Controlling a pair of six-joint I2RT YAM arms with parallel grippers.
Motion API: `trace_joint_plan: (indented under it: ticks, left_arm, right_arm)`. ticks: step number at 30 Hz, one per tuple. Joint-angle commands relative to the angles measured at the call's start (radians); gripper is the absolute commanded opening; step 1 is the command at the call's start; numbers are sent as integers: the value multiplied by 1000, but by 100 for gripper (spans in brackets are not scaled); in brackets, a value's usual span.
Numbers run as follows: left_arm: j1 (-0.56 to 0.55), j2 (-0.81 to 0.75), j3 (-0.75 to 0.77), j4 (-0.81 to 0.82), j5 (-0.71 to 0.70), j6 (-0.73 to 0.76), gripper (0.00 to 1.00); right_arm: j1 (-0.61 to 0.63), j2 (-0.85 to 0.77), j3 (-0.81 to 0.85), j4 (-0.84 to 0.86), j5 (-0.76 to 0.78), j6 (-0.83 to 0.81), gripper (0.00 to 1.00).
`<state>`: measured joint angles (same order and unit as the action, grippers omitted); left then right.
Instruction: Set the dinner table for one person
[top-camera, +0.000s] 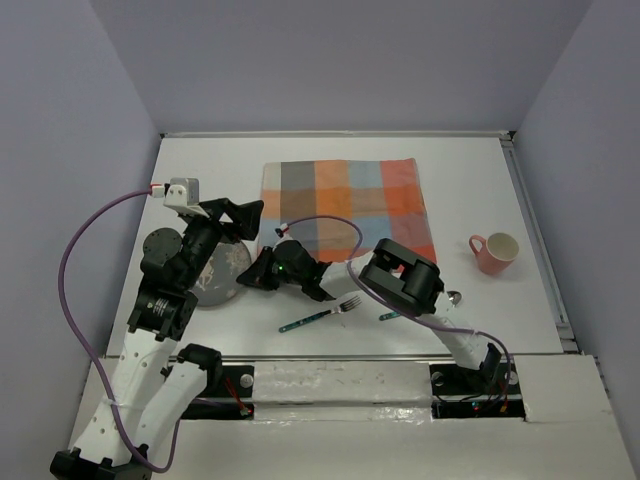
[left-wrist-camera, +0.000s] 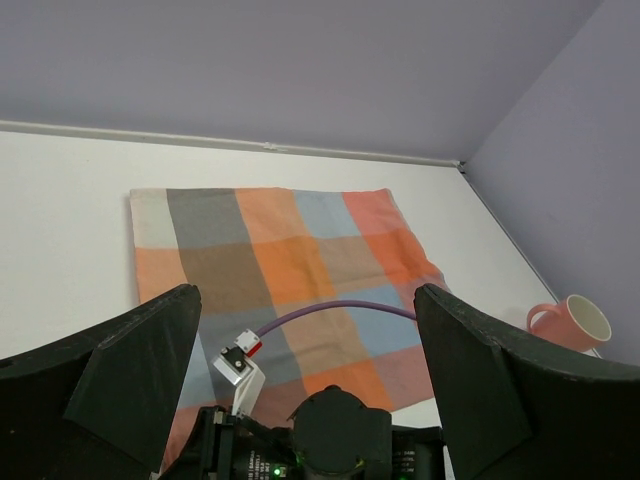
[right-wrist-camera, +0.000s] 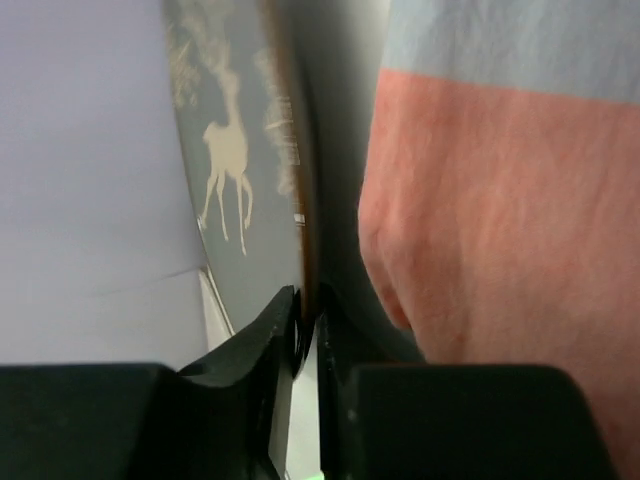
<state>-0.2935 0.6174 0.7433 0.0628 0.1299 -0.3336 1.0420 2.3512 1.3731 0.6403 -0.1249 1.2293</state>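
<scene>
Right arm reached leftward, right end effector pinched rim of deer-print plate beside checked mat; left end effector spread, hovered above plate; white counter bore mat, fork, pink mug

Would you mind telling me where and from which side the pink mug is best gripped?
Probably the rim, from above: the pink mug stands upright, mouth open, so one finger fits inside, one outside. Take the wall opposite the handle, which points toward the checked cloth.
</scene>
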Motion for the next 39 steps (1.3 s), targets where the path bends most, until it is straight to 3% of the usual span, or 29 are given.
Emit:
trace_joint_plan:
  ticks: [1,6,11,13,17,19,22,28,32,39]
  left_arm:
    - [-6,-18,41,51,5,19,99]
    - [4,-34,64,34,-33,50,99]
    - [30,-73,108,-61,-312,74,99]
    - [33,-94,96,-61,-341,70,99]
    - [33,-99,91,-61,-334,62,99]
    - [33,-97,87,-60,-322,62,99]
    - [33,-99,80,-58,-309,56,99]
    - [31,-87,59,-40,-234,38,99]
    - [31,-81,53,-27,-207,36,99]
    - [27,-76,50,-21,-193,36,99]
  right_arm:
    - [9,23,55,-11,27,-22,3]
    - [27,-91,-3,62,9,-126,0]
    - [7,-234,-46,94,8,-241,0]
    - [-46,-317,-94,116,-8,-234,0]
    - [-216,-426,-187,148,-187,-107,0]
    - [-295,-463,-264,249,-314,-6,0]
    - [-423,-512,-369,360,-375,64,0]
    - [-595,-615,-508,257,-349,-37,0]
    - [-637,-652,-517,162,-311,-135,0]
    - [-685,-581,-503,131,-329,-137,0]
